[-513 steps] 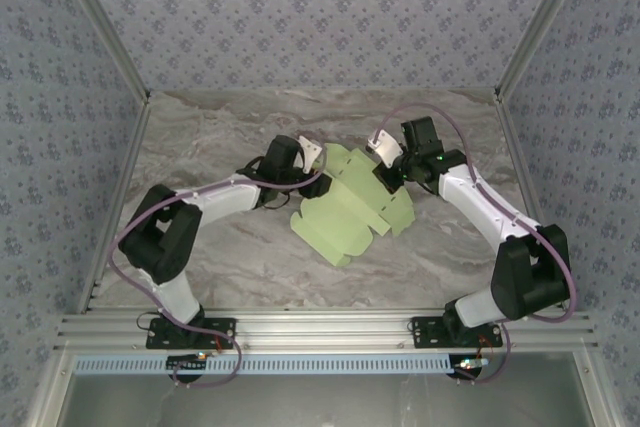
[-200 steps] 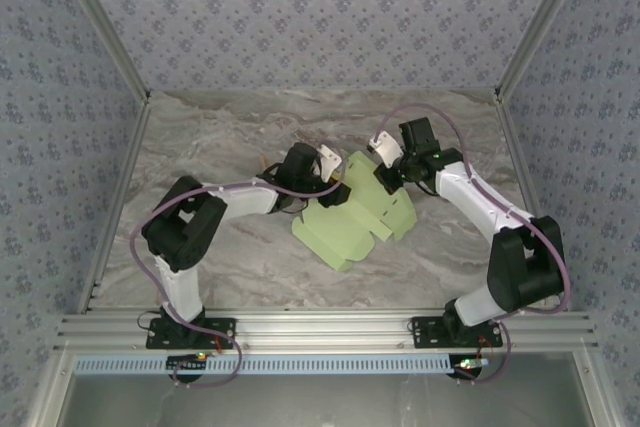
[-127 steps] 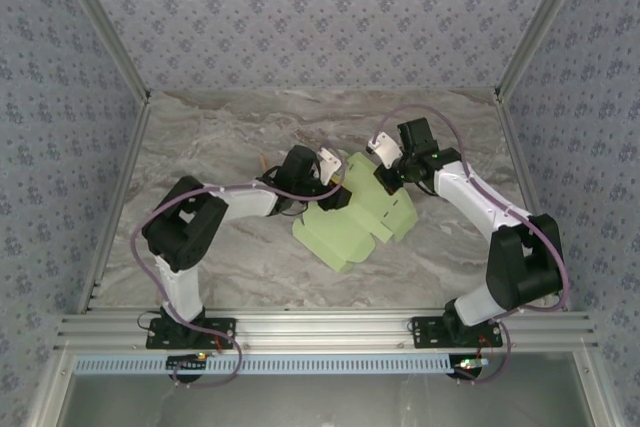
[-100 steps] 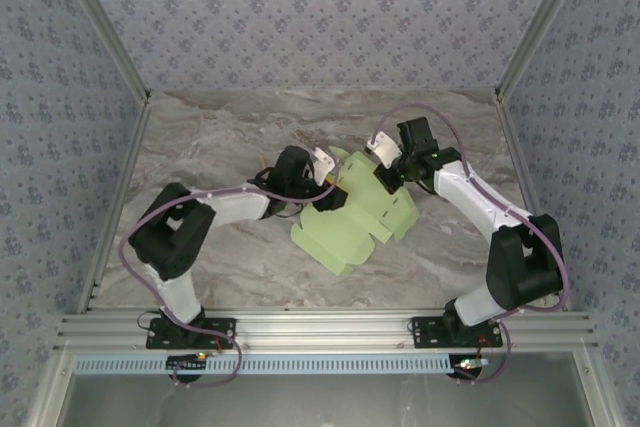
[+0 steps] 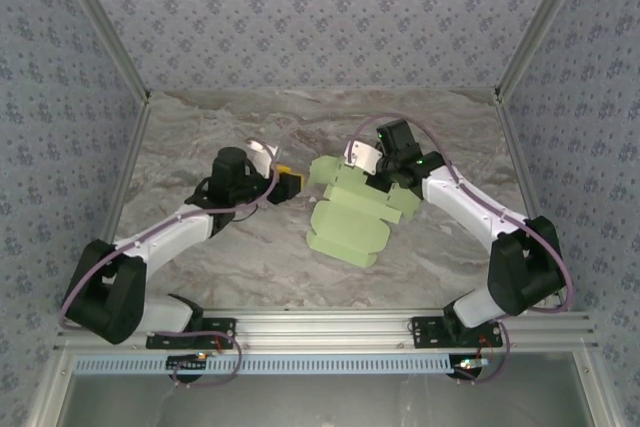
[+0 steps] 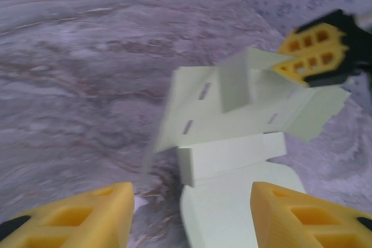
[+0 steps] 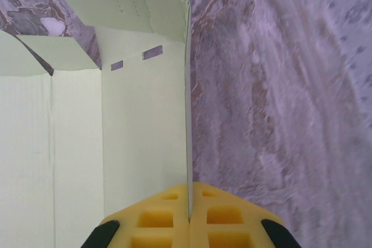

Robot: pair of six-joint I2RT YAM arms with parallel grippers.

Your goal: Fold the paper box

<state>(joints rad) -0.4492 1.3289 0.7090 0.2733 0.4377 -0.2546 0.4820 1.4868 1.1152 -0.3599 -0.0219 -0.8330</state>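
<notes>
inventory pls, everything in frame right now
paper box: 1, pale green, mid-table, partly folded, one flap raised
table: 1, grey marble pattern, under everything
walls: 3, blue-grey floral, back and both sides
frame rail: 1, silver, near edge
left arm: 1, white and black, left side
right arm: 1, white and black, right side
left pincer: 1, yellow pads, open, left of the box, apart from it
right pincer: 1, yellow pads, shut on a raised box edge
</notes>
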